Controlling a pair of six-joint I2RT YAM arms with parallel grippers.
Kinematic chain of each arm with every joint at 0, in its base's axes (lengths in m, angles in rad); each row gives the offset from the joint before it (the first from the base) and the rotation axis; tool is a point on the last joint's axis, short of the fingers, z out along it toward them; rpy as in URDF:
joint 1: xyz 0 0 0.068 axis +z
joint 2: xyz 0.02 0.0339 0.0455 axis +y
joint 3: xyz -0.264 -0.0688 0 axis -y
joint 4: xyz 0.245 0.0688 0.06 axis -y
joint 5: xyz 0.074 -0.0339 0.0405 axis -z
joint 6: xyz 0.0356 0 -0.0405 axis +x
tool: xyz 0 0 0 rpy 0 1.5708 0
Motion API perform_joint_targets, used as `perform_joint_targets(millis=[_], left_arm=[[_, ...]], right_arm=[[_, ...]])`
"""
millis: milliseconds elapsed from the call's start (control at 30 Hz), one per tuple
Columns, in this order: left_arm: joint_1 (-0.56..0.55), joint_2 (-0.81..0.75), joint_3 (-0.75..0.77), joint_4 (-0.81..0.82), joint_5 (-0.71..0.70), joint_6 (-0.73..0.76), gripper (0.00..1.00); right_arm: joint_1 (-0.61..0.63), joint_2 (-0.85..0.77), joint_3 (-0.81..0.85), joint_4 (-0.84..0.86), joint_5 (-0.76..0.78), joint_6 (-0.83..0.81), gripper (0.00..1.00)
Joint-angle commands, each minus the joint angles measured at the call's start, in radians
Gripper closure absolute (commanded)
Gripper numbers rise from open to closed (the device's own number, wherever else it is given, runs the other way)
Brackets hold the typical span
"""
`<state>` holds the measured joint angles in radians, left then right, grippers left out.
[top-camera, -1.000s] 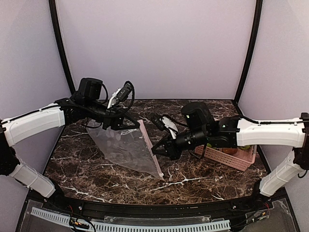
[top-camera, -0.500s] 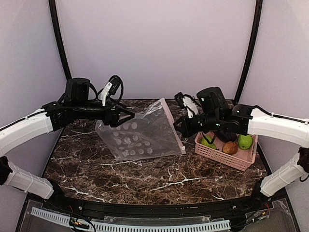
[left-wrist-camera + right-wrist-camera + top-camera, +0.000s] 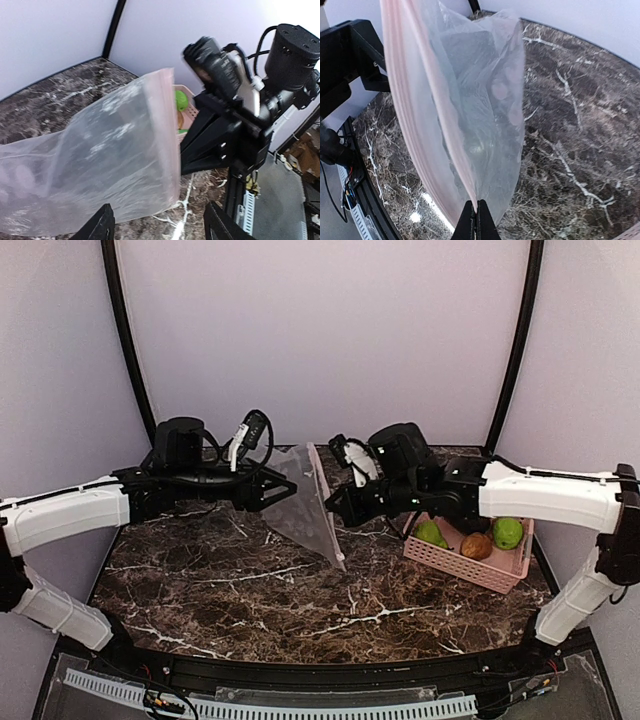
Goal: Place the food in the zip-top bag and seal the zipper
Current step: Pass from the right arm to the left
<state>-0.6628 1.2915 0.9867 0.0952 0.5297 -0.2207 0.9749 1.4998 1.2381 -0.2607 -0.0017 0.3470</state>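
We have the bag (image 3: 305,502) held up off the desk (image 3: 250,590), between the two arms, hanging edge-on with its zipper (image 3: 432,130) running down toward the right end effector (image 3: 476,212). That end effector is closed, pinching the pink strip about midway along its length. The left end effector (image 3: 159,220) has its fingers standing apart, with the bag's lower edge just above the gap; it pinches nothing that we can see. No food appears inside the bag. The food sits in the basket (image 3: 500,578) at the right: a pear (image 3: 430,533), a brown lump (image 3: 477,545) and a round green fruit (image 3: 507,532).

We judge the step in hand to be getting the mouth open. To do it well, we should:
- bring the left fingers onto one layer of the film only, near the strip, and close there;
- keep the right pinch firm, since it alone carries the bag;
- draw the two grips apart gently, so the film does not slip.

Whether the zipper is already parted we cannot tell.
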Motion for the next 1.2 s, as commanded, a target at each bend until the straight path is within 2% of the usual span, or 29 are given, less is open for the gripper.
perform_joint_targets(millis=[0, 100, 400, 767, 1167], left_arm=[[-0.021, 0.051, -0.035, 0.149, 0.17, -0.122, 0.38], [-0.022, 0.087, -0.028, 0.153, 0.184, -0.151, 0.38], [-0.022, 0.155, 0.003, 0.044, 0.079, -0.166, 0.4], [-0.022, 0.172, 0.009, 0.011, 0.028, -0.156, 0.59], [-0.023, 0.166, 0.01, -0.035, -0.051, -0.136, 0.87]], right_arm=[[0.029, 0.105, 0.058, 0.077, -0.047, 0.065, 1.0], [0.037, 0.134, 0.064, 0.128, -0.074, 0.089, 1.0], [0.043, 0.147, 0.035, 0.185, -0.08, 0.144, 1.0], [0.062, 0.163, 0.041, 0.198, -0.094, 0.137, 1.0], [0.071, 0.178, 0.048, 0.2, -0.092, 0.152, 1.0]])
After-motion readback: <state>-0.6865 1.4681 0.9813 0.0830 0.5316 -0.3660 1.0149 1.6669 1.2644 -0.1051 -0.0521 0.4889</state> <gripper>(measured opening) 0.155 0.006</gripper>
